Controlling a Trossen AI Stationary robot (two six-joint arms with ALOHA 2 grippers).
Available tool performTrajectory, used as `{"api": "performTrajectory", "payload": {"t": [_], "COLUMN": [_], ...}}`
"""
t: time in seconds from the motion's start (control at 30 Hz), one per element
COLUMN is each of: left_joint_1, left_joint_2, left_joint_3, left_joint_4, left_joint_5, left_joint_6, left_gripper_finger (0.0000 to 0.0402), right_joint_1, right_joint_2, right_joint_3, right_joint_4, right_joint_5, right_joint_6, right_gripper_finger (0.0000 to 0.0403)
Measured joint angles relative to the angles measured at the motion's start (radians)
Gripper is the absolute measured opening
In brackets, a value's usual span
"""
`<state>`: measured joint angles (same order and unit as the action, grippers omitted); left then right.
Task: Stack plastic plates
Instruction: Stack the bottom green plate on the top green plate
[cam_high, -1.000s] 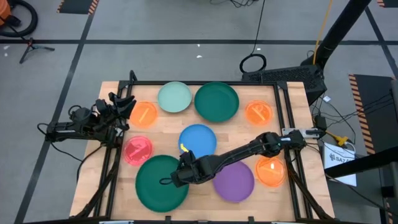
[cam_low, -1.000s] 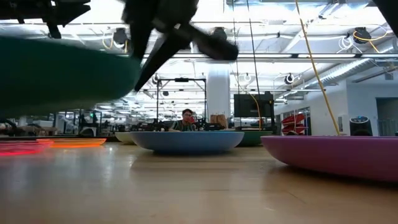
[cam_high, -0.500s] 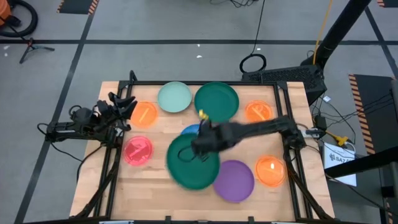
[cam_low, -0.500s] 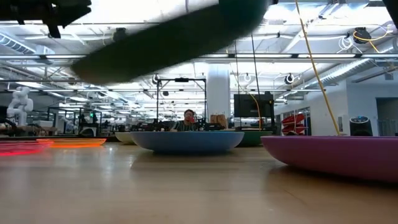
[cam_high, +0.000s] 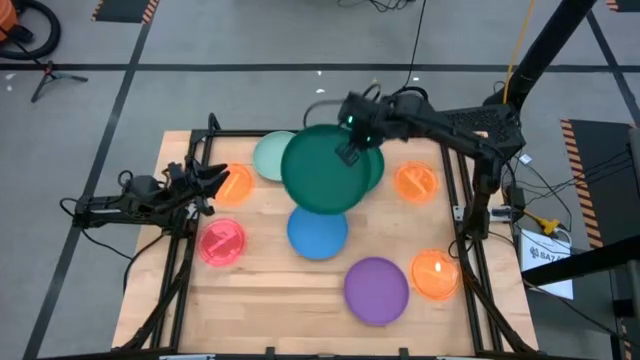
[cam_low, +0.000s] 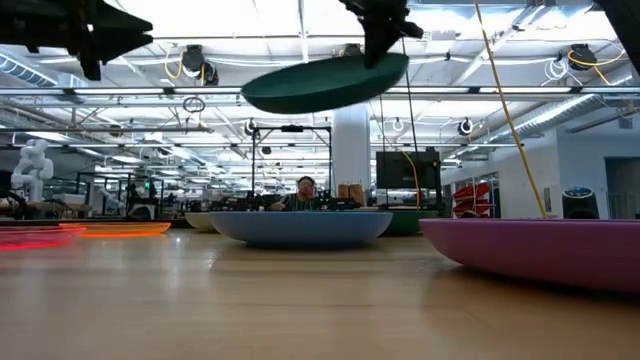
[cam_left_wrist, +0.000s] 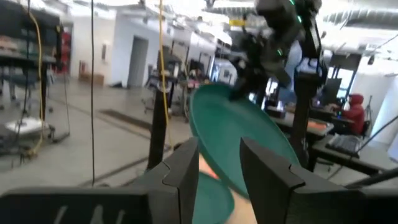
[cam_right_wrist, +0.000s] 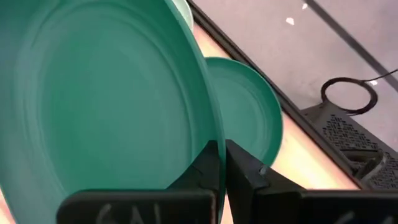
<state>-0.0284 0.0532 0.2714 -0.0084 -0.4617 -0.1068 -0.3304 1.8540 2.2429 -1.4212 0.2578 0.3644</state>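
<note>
My right gripper (cam_high: 352, 150) is shut on a large dark green plate (cam_high: 322, 170) and holds it in the air at the table's far side. It hangs partly above a second dark green plate (cam_high: 373, 165) and next to a mint plate (cam_high: 268, 157), both lying on the table. The carried plate also shows in the low view (cam_low: 325, 85) and the left wrist view (cam_left_wrist: 239, 140). A blue plate (cam_high: 318, 232) and a purple plate (cam_high: 377, 290) lie flat nearer. My left gripper (cam_high: 205, 180) waits open at the left edge beside a small orange plate (cam_high: 232, 184). My right gripper pinches the carried green plate's rim (cam_right_wrist: 214, 134) between its two fingers (cam_right_wrist: 244, 169), on the plate's far-right side. One finger lies over the rim and one under it. The plate is lifted clear and slightly tilted, reaching out from the fingers toward the table's left.
Small translucent plates lie about: orange ones at the far right (cam_high: 416, 180) and near right (cam_high: 436, 275), a pink one (cam_high: 222, 242) near left. A black frame (cam_high: 455, 170) edges the wooden table. Bare wood shows at the near left (cam_high: 260, 300).
My right gripper has lifted the dark green plate off the near-left part of the table. It has swung it up and toward the far edge, past the blue plate. The plate now hangs over the second green plate and has stayed held throughout.
</note>
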Motion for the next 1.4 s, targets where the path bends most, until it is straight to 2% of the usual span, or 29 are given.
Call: {"api": "performTrajectory", "payload": {"t": [0.17,0.3,0.37,0.5,0.67,0.8,1.0,1.4], "left_joint_1": [0.000,0.000,0.000,0.000,0.000,0.000,0.000,0.000], "left_joint_2": [0.000,0.000,0.000,0.000,0.000,0.000,0.000,0.000], "left_joint_3": [0.000,0.000,0.000,0.000,0.000,0.000,0.000,0.000], "left_joint_4": [-0.012,-0.004,-0.004,-0.001,0.033,0.041,0.072,-0.068], "left_joint_5": [0.021,0.021,0.021,0.021,0.021,0.021,0.020,0.018], "left_joint_6": [-0.062,-0.076,-0.087,-0.103,-0.096,-0.085,-0.081,-0.184], "left_gripper_finger": [0.0122,0.0122,0.0122,0.0122,0.0122,0.0122,0.0122,0.0122], "right_joint_1": [-0.116,-0.195,-0.238,-0.320,-0.429,-0.519,-0.605,-0.638], "right_joint_2": [0.002,0.002,0.002,-0.005,-0.064,-0.120,-0.147,-0.144], "right_joint_3": [-0.053,-0.151,-0.221,-0.374,-0.614,-0.785,-0.943,-0.989], "right_joint_4": [0.068,0.127,0.169,0.308,0.545,0.663,0.795,0.889], "right_joint_5": [-0.094,-0.139,-0.211,-0.287,-0.459,-0.553,-0.572,-0.542], "right_joint_6": [-0.098,-0.159,-0.185,-0.234,-0.252,-0.245,-0.166,-0.140], "right_gripper_finger": [0.0002,0.0002,0.0002,0.0002,0.0002,0.0002,0.0002,0.0006]}}
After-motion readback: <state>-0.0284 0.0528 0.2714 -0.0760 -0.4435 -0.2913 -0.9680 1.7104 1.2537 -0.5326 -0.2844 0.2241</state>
